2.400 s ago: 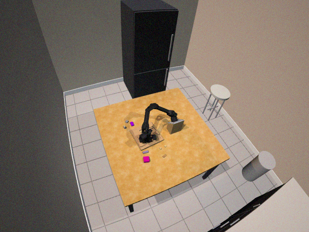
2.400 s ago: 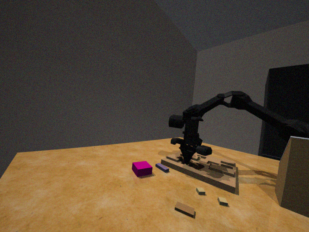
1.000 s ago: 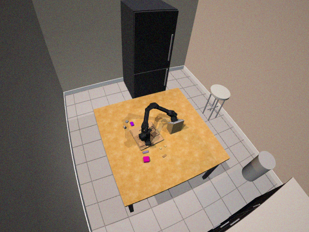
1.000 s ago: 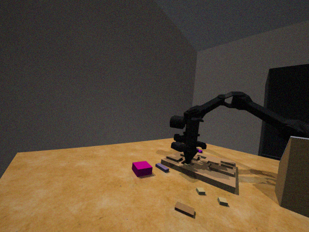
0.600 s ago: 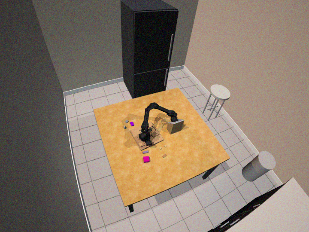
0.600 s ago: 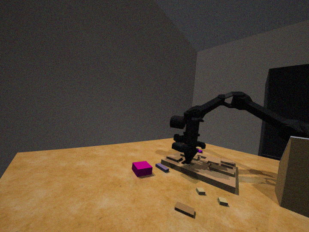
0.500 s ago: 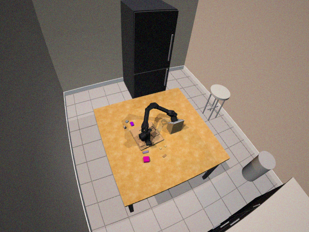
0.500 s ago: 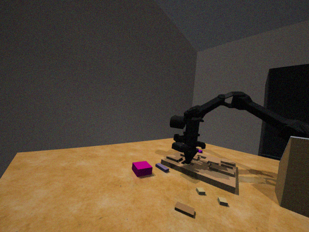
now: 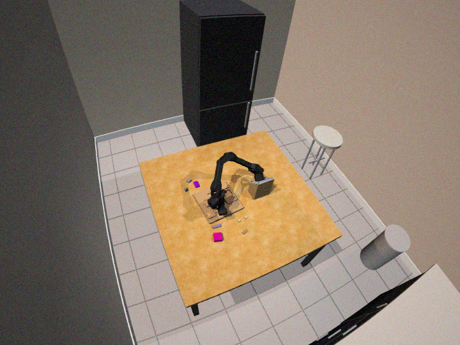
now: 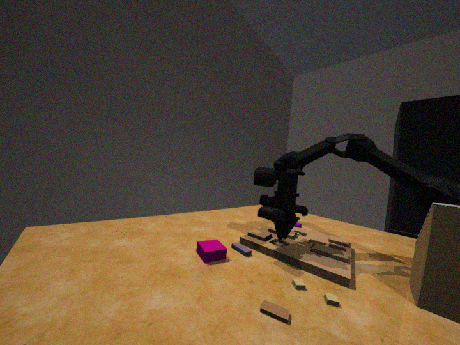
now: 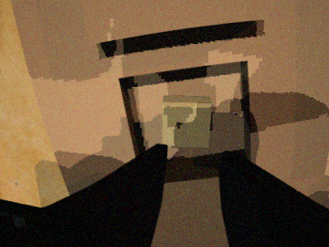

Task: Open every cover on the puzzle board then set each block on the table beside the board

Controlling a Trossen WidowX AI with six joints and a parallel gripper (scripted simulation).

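Note:
The brown puzzle board lies on the table under the arm. My gripper points down at the board, its fingers a little apart with nothing between them. A pale green block sits in a square well just beyond the fingertips in the wrist view. A dark slot runs beside that well. A raised brown cover is near the board's left end. A lilac bar and two pale yellow blocks lie on the table off the board. The arm and shadows hide some covers.
A magenta box stands near the lilac bar. A brown piece lies farther out. A purple box and two small grey pieces lie on the board's other side. A large panel-like box stands at the arm's base.

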